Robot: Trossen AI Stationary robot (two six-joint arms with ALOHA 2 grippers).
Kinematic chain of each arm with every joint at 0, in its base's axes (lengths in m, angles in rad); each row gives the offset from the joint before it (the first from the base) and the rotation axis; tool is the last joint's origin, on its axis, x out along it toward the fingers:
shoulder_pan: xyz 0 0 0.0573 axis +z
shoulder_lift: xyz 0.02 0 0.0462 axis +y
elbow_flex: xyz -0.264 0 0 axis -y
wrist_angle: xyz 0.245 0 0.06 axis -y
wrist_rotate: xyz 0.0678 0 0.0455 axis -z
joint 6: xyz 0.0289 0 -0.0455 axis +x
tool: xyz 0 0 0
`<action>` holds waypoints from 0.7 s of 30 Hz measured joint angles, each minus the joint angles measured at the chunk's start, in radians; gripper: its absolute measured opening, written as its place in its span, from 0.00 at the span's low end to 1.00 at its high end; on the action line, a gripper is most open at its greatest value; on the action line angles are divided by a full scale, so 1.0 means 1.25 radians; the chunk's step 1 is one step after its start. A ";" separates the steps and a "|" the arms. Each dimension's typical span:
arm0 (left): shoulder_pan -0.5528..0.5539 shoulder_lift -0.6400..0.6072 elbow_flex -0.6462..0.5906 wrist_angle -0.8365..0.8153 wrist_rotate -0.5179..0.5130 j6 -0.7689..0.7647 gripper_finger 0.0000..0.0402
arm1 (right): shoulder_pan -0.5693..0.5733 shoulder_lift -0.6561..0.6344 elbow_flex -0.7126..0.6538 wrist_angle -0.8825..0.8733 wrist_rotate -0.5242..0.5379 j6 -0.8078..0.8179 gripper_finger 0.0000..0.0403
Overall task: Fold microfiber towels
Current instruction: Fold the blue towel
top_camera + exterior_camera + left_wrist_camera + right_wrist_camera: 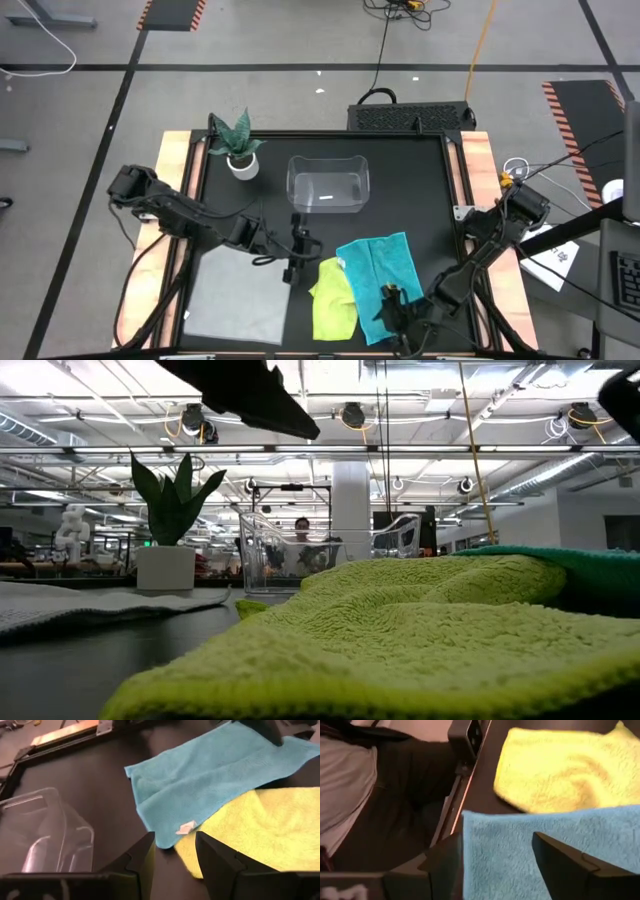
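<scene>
The teal towel (378,262) lies flat on the dark table, its left edge over the yellow-green towel (332,298), which lies rumpled beside it. The light grey towel (235,290) lies spread at the near left. My left gripper (297,260) hovers open just left of both coloured towels; in its wrist view the teal towel's corner with a white label (186,827) lies beyond the gripper (172,855). My right gripper (390,298) stands open at the teal towel's near end, and in its wrist view the gripper (497,865) stands over the teal towel (520,845). My right gripper's open fingers (560,865) stand over the teal towel's near part (500,850), slanting down from the table's near right. Whether they touch the cloth I cannot tell.
A clear plastic bin (328,183) stands behind the towels at mid-table. A small potted plant (240,150) stands at the far left. Wooden rails (175,170) run along the table's left and right sides. The bin (45,835) also shows close beside my left gripper.
</scene>
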 joint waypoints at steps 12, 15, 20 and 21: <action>0.041 -0.001 0.000 0.016 0.011 0.011 0.36 | 0.007 0.078 0.000 0.087 0.000 0.032 0.62; 0.049 -0.001 0.000 0.028 0.046 0.014 0.36 | -0.007 0.104 0.000 0.081 0.002 0.043 0.62; 0.058 -0.001 0.001 0.035 0.070 0.014 0.36 | -0.012 0.107 0.000 0.044 0.026 0.061 0.62; 0.058 -0.001 0.001 0.035 0.070 0.014 0.36 | -0.009 0.107 0.000 0.045 0.033 0.061 0.62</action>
